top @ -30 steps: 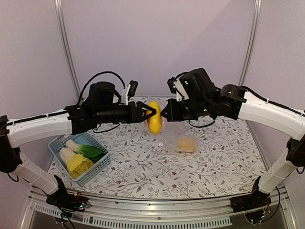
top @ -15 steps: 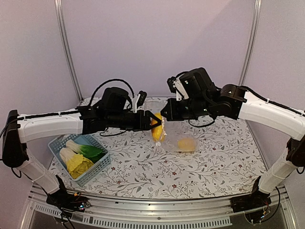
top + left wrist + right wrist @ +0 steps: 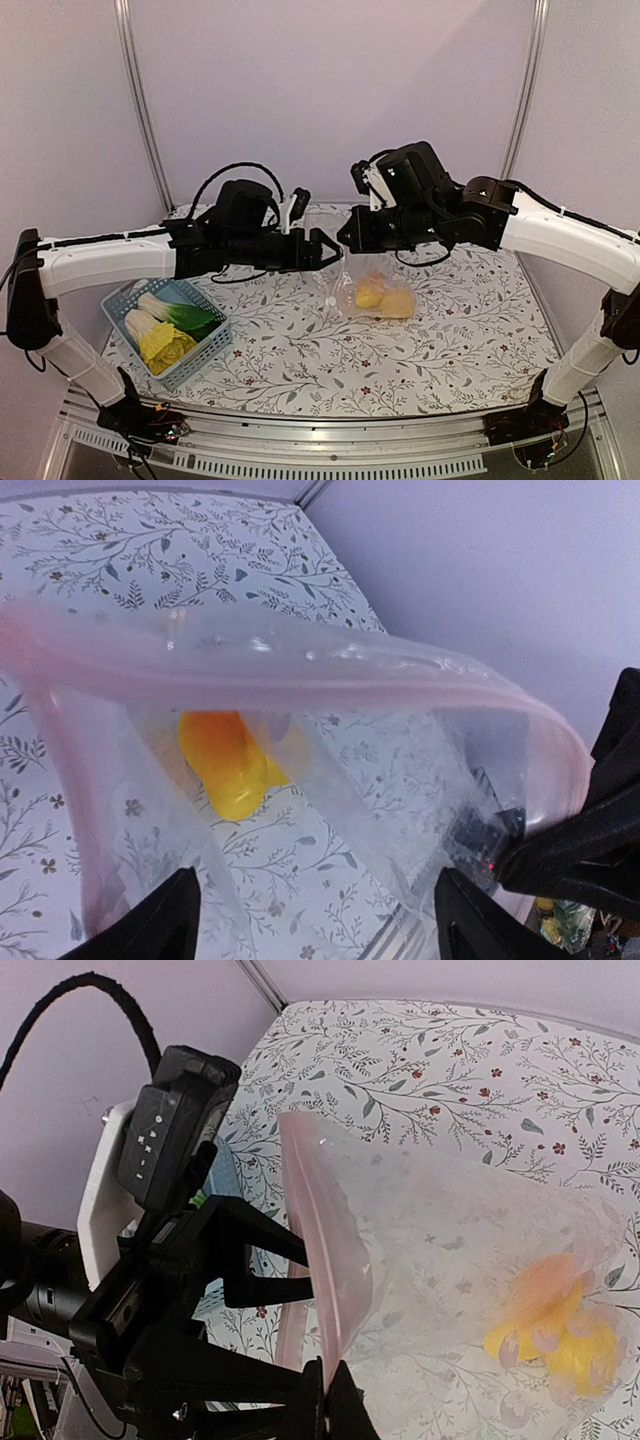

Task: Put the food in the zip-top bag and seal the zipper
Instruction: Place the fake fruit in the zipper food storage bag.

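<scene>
The right gripper (image 3: pixel 344 241) pinches the mouth edge of the clear zip-top bag (image 3: pixel 372 278), which holds the round yellow fruit (image 3: pixel 367 294) and orange fruit (image 3: pixel 397 304) mid-table, while the left gripper (image 3: pixel 324 250) stands spread and empty at that mouth, and napa cabbage (image 3: pixel 163 343) and bok choy (image 3: pixel 192 316) lie in the blue basket (image 3: pixel 196 365) at near left.

The top view sits high behind the robot, looking forward and down over the whole desk (image 3: pixel 300 350) to the back wall (image 3: pixel 330 100). The left wrist view looks from very near into the bag (image 3: pixel 300 670) mouth, left fingers (image 3: pixel 165 930) at its bottom edge. The right wrist view looks along the right fingers (image 3: pixel 340 1415) at the bag's edge, facing the left arm (image 3: pixel 170 1290). All three share bag and fruit (image 3: pixel 225 765).
</scene>
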You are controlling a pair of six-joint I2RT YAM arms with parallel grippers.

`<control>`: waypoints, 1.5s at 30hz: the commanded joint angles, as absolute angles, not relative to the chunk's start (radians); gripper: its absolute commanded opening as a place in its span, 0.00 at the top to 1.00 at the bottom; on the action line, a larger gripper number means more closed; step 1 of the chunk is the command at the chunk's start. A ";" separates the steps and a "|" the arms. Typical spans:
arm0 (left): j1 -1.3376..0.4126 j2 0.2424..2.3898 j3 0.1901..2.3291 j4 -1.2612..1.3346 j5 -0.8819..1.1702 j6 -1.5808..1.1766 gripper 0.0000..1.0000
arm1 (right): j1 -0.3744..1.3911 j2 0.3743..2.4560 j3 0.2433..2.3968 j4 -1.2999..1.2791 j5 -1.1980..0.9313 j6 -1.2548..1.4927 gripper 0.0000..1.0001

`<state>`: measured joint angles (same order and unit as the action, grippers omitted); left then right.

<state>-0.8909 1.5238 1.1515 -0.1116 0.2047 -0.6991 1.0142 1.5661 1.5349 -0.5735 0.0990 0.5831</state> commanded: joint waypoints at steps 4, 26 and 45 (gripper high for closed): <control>-0.904 1.460 1.148 -0.115 0.211 -0.634 0.19 | 1.014 1.545 1.551 -0.551 0.123 0.586 1.00; -0.519 0.952 0.938 -0.909 -0.269 -0.763 0.05 | 1.010 1.539 1.532 -0.562 0.147 0.597 1.00; -0.066 0.879 0.676 -0.954 -0.179 -0.919 0.23 | 0.991 1.515 1.528 -0.558 0.125 0.573 1.00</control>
<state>-0.0864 0.8730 0.7082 -0.9638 -0.2043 -0.8848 0.9989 1.5486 1.5345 -0.5739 0.1272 0.5858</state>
